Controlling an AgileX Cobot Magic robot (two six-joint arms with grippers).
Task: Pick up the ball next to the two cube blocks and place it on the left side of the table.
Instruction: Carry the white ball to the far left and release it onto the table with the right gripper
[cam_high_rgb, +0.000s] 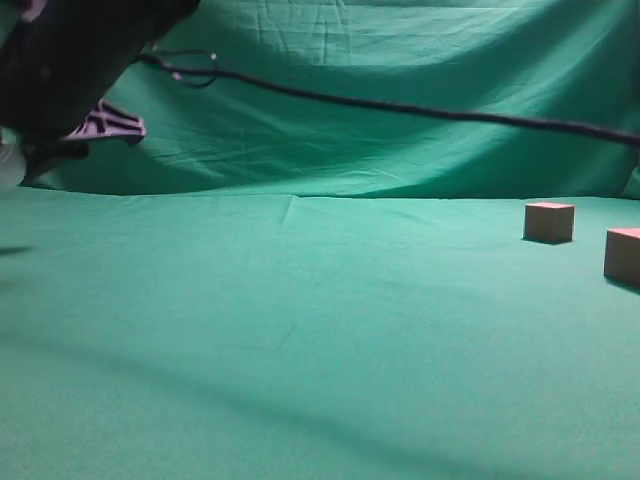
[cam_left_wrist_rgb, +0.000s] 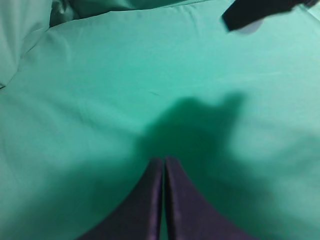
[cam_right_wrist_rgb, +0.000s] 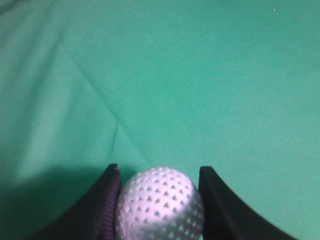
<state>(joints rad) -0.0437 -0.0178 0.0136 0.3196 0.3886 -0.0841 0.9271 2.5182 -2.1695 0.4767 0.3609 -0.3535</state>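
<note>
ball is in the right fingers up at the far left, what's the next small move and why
Probably lower the right gripper toward the table before letting go. Its fingers are shut on the ball, it hangs above the cloth at the left edge of the exterior view, far from the two cube blocks, so dropping from there could let it roll.

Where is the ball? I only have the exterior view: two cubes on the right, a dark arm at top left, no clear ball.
Observer: The right wrist view shows it. The dimpled white ball sits between the fingers of the right gripper, one finger against each side.
Operator: And the left gripper? I can't pick it out here.
Observer: In the left wrist view, the left gripper is shut, fingers together with nothing between them, over bare green cloth of the table.
</note>
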